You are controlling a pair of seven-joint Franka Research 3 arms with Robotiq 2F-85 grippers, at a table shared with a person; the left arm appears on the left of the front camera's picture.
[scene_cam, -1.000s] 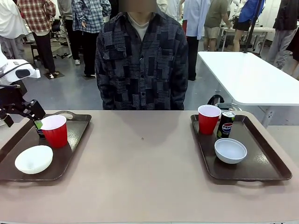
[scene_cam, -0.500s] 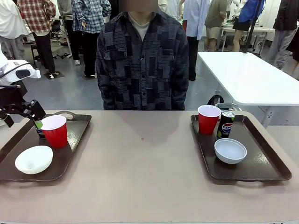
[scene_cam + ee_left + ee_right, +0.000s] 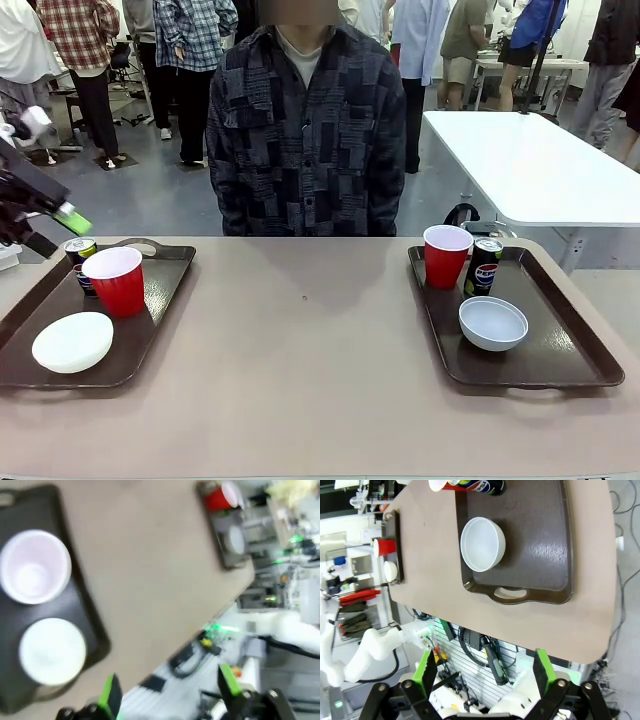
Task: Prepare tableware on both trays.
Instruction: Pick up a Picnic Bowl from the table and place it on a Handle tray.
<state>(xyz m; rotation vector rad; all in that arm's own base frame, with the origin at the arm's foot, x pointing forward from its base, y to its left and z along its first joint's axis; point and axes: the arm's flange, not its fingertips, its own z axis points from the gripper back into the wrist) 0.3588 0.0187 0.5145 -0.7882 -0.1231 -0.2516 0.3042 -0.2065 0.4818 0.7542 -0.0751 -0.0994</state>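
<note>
Both dark brown rectangular plastic trays look fully set. Left tray (image 3: 160,300) carries a red plastic cup with a white inside (image 3: 118,280), a small round white bowl (image 3: 73,341) and a slim black Pepsi can (image 3: 78,255) standing upright just behind the cup, touching or nearly so. Right tray (image 3: 570,330) carries the second red cup (image 3: 446,255), the second black can (image 3: 485,265) just beside it, and the second white bowl (image 3: 493,322) nearer the robot.

Key relation: the left gripper (image 3: 55,215), black with green pads, sits above and to the left of the left can, clear of it, jaws wide and empty, one green pad showing at the picture's left edge. Can's long axis is vertical, straight below and slightly right of the pad. In the left wrist view the left gripper (image 3: 167,697) is blurred, fingers wide, cup and bowl lying up and left of it.

The right gripper (image 3: 482,675) is wide open, empty, high up and short of the right tray on the robot's side, well apart from the bowl.

Judgement: nothing left to place; the left arm is nearer the left tray, but no grasp seems called for.
</note>
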